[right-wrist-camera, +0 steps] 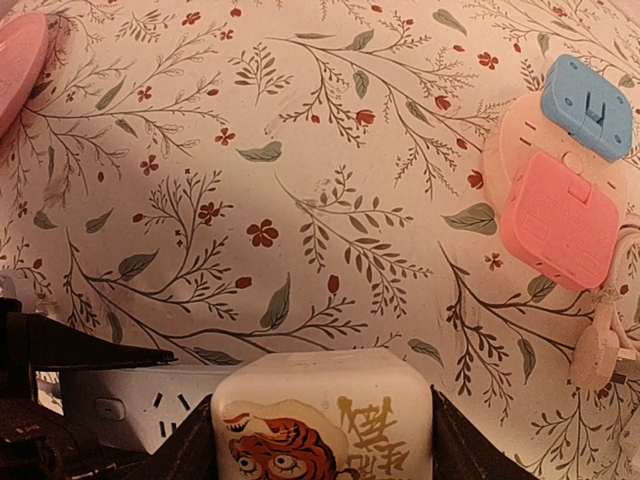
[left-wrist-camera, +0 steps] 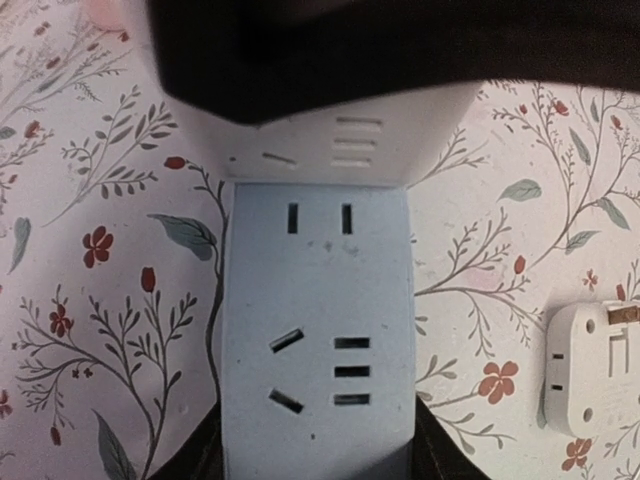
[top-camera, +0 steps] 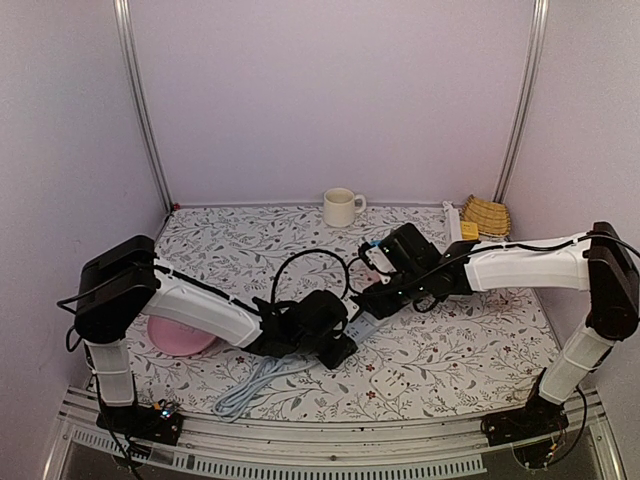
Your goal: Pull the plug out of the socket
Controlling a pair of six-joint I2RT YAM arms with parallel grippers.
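Note:
The socket is a pale grey power strip (left-wrist-camera: 315, 300) lying on the flowered table (top-camera: 470, 340). It also shows in the top view (top-camera: 362, 325) and in the right wrist view's lower left corner (right-wrist-camera: 100, 405). The plug is a white cube (right-wrist-camera: 320, 400) with a tiger picture. It sits on the strip's far end (left-wrist-camera: 330, 145), and I see no gap between them. My right gripper (right-wrist-camera: 325, 440) is shut on the plug, one dark finger on each side. My left gripper (left-wrist-camera: 315, 455) straddles the strip's near end, its fingers (left-wrist-camera: 195, 462) pressed against both long sides.
A white adapter (left-wrist-camera: 590, 365) lies just right of the strip. Pink (right-wrist-camera: 555, 215) and blue (right-wrist-camera: 585, 105) adapters lie beyond the plug. A pink plate (top-camera: 180, 335), a white cup (top-camera: 340, 207), a yellow woven thing (top-camera: 487, 215), a black cable loop (top-camera: 310, 262) and the strip's grey cord (top-camera: 255, 385) are on the table.

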